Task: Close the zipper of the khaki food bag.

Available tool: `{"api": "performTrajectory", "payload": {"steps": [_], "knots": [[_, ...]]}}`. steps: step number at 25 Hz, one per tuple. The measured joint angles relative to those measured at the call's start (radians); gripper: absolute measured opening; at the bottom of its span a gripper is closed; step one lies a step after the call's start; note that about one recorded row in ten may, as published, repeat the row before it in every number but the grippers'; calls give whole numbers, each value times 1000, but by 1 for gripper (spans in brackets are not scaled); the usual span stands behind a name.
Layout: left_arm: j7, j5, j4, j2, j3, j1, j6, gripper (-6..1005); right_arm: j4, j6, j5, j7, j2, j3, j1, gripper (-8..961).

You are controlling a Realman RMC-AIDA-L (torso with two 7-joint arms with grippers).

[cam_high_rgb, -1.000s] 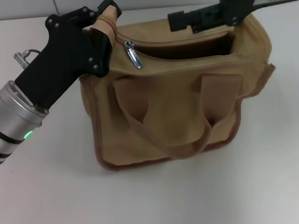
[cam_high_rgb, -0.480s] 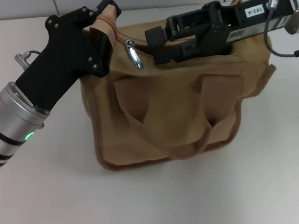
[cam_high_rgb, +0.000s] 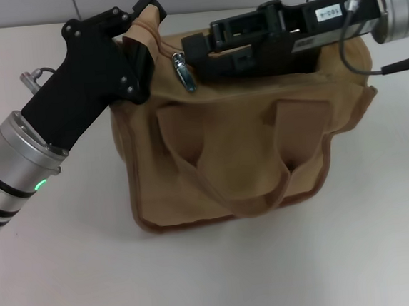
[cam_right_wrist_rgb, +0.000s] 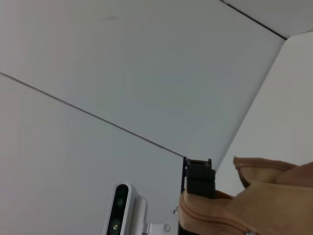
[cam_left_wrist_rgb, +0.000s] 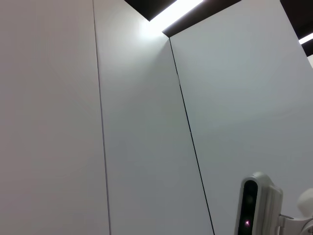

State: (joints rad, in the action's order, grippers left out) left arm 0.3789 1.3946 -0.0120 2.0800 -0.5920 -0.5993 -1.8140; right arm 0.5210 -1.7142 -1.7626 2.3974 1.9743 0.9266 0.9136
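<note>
On the white table, the khaki food bag sits unzipped, its inside hidden, the left gripper clamping its 10 o'clock corner, the zipper slider at 11, and the right gripper parted just beside it, holding nothing.

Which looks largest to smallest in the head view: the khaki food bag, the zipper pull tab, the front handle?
1. khaki food bag
2. front handle
3. zipper pull tab
All sit at similar depth, so the order is safe.
</note>
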Motion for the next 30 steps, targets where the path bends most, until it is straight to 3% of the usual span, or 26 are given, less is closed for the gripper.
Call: {"api": "performTrajectory", "payload": {"steps": [7, 30], "knots": [[0, -1, 1, 0, 0, -2, 0, 73, -1, 9, -11, -11, 10, 33, 36, 764], [0, -2, 3, 0, 2, -16, 9, 90, -9, 31, -12, -30, 12, 35, 30, 755]]}}
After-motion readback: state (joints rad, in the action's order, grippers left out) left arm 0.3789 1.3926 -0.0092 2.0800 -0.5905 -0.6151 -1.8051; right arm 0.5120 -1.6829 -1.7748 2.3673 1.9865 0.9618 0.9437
